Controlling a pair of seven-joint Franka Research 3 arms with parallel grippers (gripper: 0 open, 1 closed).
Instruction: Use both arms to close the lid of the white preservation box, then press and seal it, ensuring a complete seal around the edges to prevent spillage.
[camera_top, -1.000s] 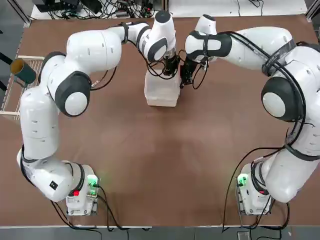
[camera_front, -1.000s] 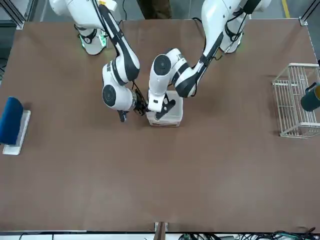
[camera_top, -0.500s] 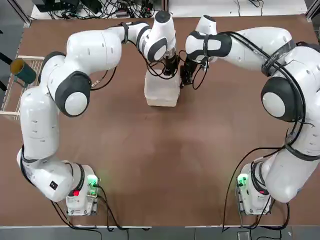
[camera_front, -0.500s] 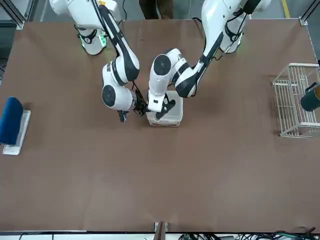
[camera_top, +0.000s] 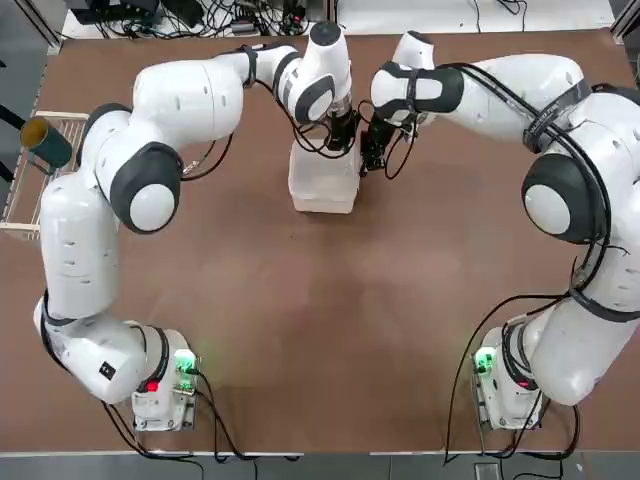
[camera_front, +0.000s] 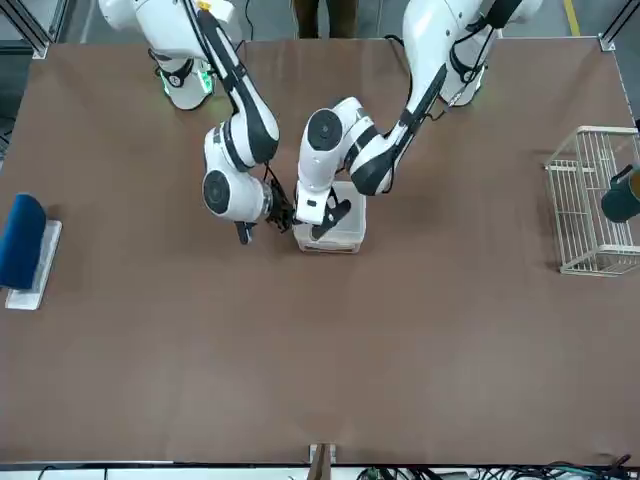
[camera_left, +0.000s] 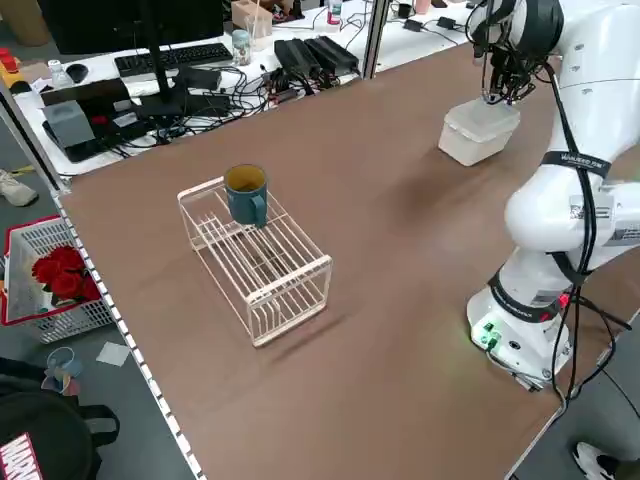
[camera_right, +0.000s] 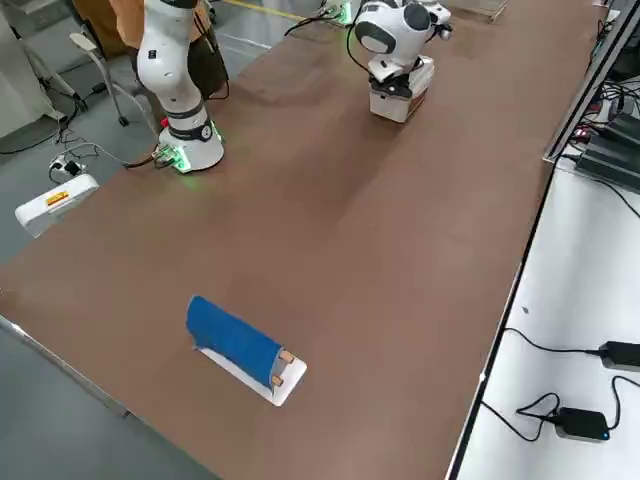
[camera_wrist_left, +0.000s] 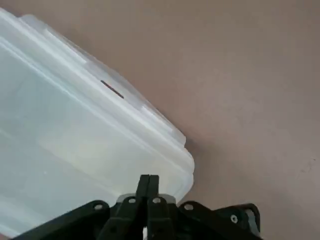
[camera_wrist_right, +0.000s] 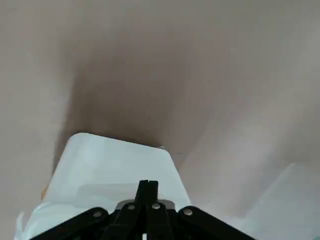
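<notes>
The white preservation box stands at the far middle of the table, also seen in the front view. Its lid lies flat on top of it. My left gripper is shut and points down onto the lid at the far right corner; in the left wrist view its fingertips touch the lid's rim. My right gripper is shut too and hangs right beside the box's right edge. In the right wrist view its tips rest over a white plastic part.
A white wire rack with a teal mug stands at the table's left edge. A blue roll on a white base lies at the far right edge. Both arms arch over the table's far half.
</notes>
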